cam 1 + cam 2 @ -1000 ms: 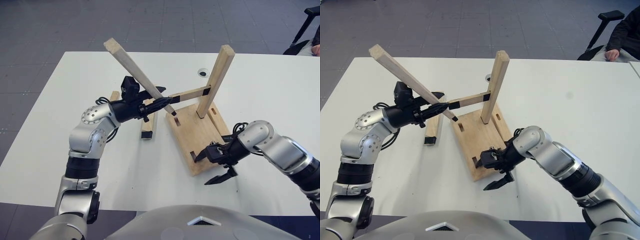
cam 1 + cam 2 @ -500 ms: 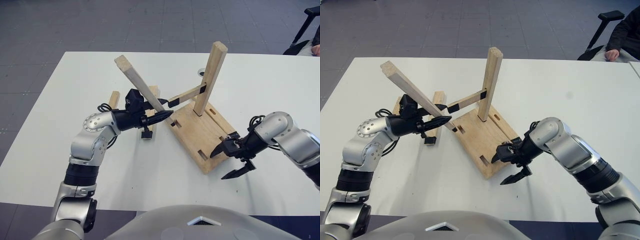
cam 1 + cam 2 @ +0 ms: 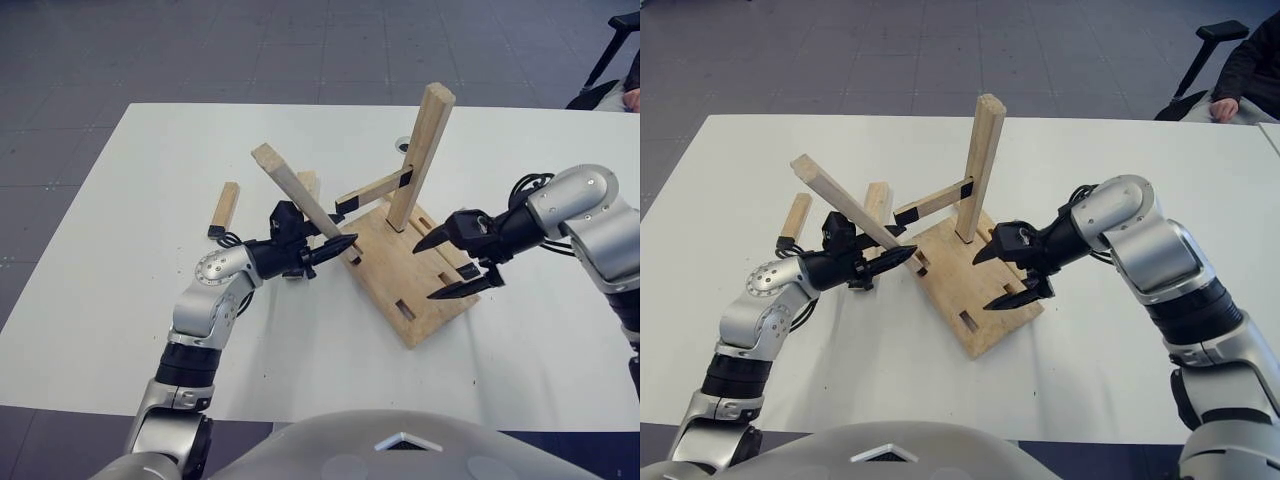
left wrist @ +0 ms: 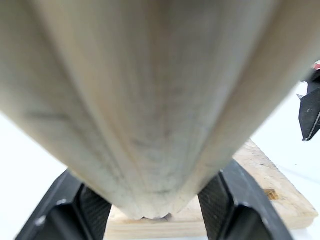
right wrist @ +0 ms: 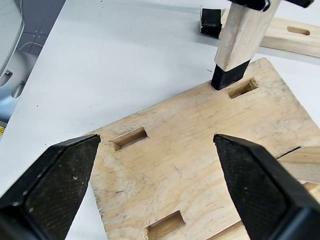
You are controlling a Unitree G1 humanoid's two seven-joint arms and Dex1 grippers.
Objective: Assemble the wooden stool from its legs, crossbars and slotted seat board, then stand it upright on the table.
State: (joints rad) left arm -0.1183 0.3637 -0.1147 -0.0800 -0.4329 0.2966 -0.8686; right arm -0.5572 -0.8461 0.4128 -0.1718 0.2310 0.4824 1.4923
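Above seat board [image 3: 395,275], right fingers [image 3: 433,240] apart

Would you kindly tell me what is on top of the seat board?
On the seat board, an upright leg stands, a crossbar jutting from it; its foot sits in a slot. The left gripper holds a tilted leg, tip beside an empty slot.

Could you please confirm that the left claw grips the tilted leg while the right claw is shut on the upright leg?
Not quite: the right claw is open and holds nothing, hovering over the seat board, as the right wrist view shows. The left claw does grip the tilted leg.
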